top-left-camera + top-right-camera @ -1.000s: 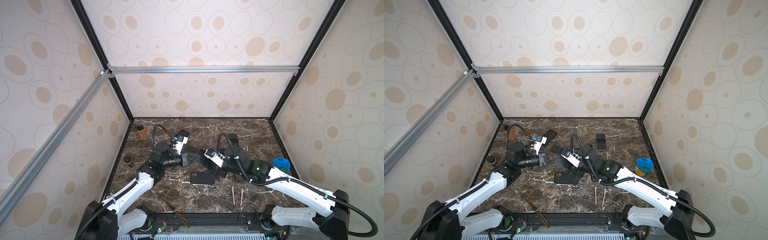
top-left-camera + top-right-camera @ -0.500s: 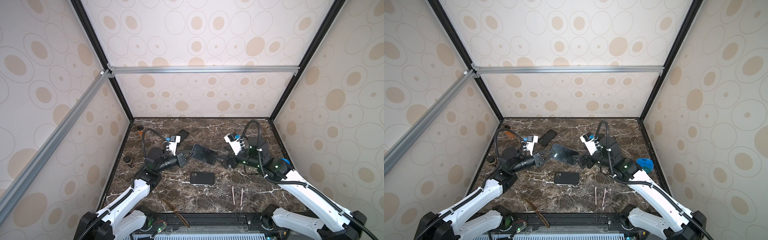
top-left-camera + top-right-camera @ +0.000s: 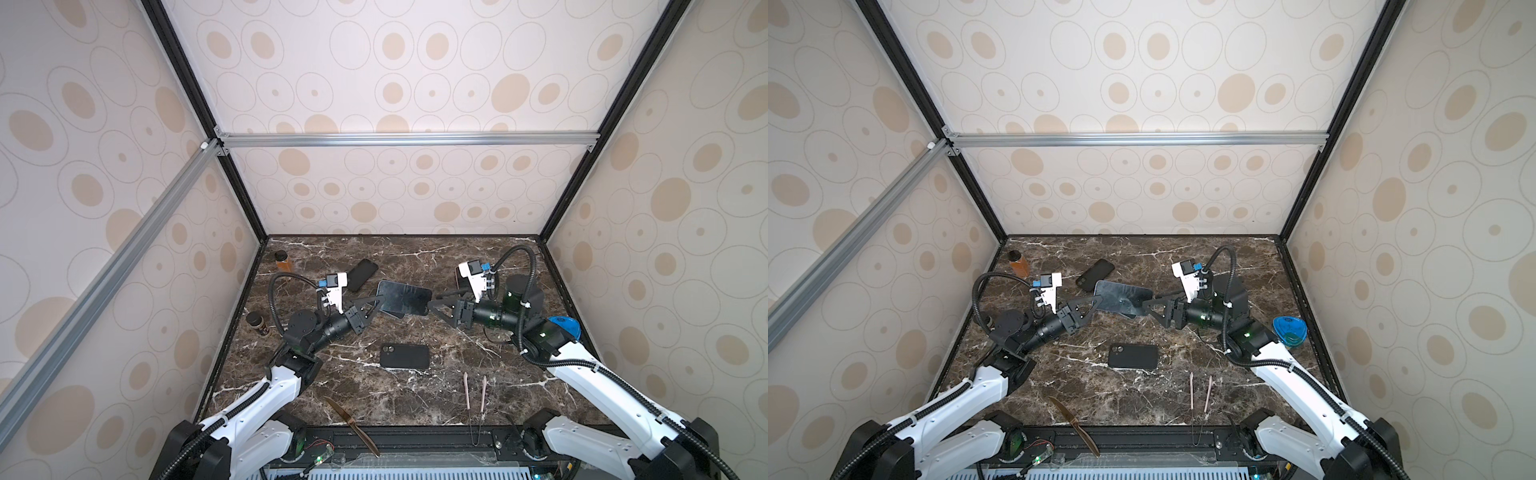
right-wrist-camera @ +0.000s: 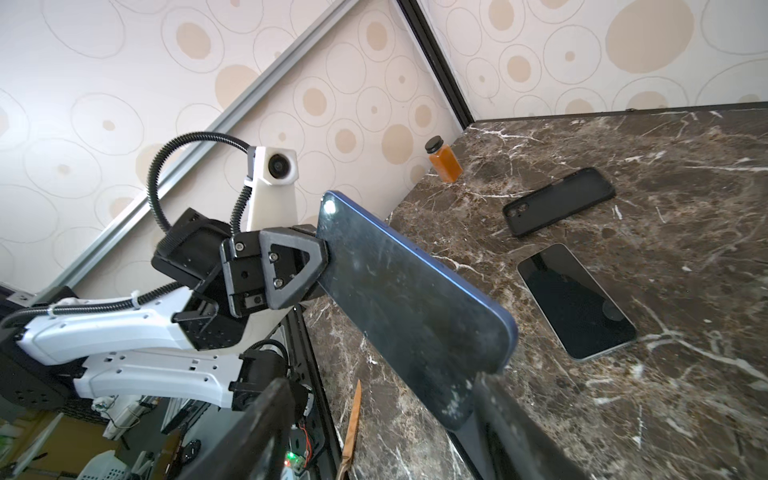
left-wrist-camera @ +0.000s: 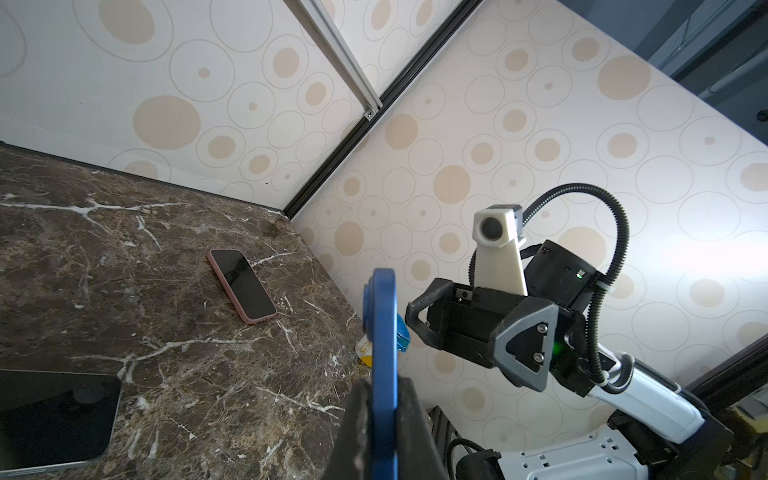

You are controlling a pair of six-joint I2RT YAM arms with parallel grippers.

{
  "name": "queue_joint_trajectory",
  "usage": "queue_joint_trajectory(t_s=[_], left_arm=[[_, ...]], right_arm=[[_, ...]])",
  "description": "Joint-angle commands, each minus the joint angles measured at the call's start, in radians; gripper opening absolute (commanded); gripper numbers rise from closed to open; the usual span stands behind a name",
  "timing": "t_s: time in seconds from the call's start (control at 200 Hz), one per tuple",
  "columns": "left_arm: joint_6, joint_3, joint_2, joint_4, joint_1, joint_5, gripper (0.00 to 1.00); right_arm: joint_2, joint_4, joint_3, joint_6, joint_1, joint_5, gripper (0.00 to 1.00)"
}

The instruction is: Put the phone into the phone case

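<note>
Here's the brown marble desk [image 3: 415, 257], and over it both arms are stretched in toward each other from either side. The left arm [image 3: 257, 395] angles up from its base, its forearm almost level. The right arm [image 3: 582, 365] mirrors it, wrist pointing back toward the centre. The left hand [image 3: 374, 303] is clamped on one short end of the blue phone [image 3: 405, 297] and holds it out tilted, clear above the desk. The right hand [image 3: 434, 304] has its jaws apart, with the phone's free end between them; whether either touches, I can't tell. The front black case [image 3: 405, 356] lies flat, camera cut-outs up, and the back black case [image 4: 559, 201] lies near a silver-edged phone [image 4: 577, 301].
</note>
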State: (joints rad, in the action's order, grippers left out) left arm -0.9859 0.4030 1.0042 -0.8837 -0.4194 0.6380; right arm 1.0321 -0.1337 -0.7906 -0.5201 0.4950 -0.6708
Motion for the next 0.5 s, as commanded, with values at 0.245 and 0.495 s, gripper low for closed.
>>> queue_joint_trajectory(t_s=[0.245, 0.495], left_arm=[[-0.174, -0.019, 0.014, -0.363, 0.021, 0.022, 0.00], [-0.210, -0.024, 0.027, -0.432, 0.025, 0.042, 0.00]], right_arm=[[-0.003, -0.138, 0.028, -0.125, -0.040, -0.044, 0.63], [0.037, -0.281, 0.048, -0.208, -0.053, -0.138, 0.59]])
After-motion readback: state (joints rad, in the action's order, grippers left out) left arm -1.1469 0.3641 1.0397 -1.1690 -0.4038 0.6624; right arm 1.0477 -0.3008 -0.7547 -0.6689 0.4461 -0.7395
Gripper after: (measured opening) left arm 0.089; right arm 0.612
